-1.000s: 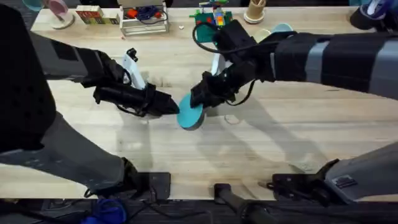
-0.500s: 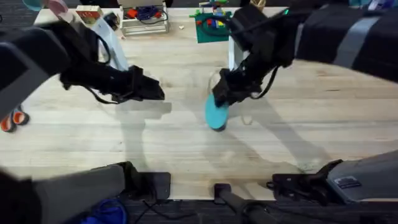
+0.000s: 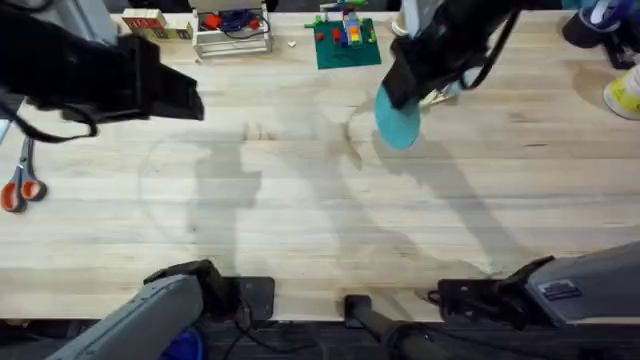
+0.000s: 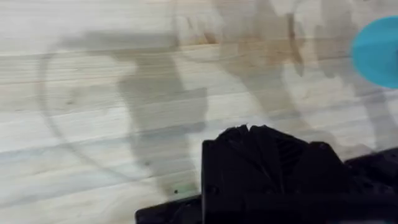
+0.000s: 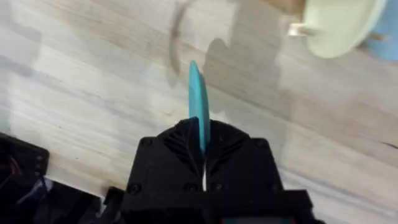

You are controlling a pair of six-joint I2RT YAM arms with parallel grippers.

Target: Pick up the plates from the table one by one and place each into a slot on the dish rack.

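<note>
My right gripper (image 3: 408,92) is shut on a turquoise plate (image 3: 397,118), holding it up on edge above the table (image 3: 300,220) at the back, right of the middle. In the right wrist view the plate (image 5: 198,93) stands edge-on between the fingers. Just beyond it a cream plate (image 5: 339,25) and a blue one (image 5: 388,31) stand by a wooden peg of the dish rack (image 5: 297,29). My left gripper (image 3: 190,98) hovers over the far left, shut and holding nothing (image 4: 249,130). The turquoise plate (image 4: 379,50) also appears in the left wrist view.
Along the back edge stand a white crate, a green baseplate with bricks (image 3: 345,42) and a box of coloured blocks (image 3: 145,20). Orange-handled scissors (image 3: 15,190) lie at the left edge. A yellow-and-white object (image 3: 625,95) sits far right.
The right arm lifted the turquoise plate and carried it back and to the right. The left arm drew away to the left.
</note>
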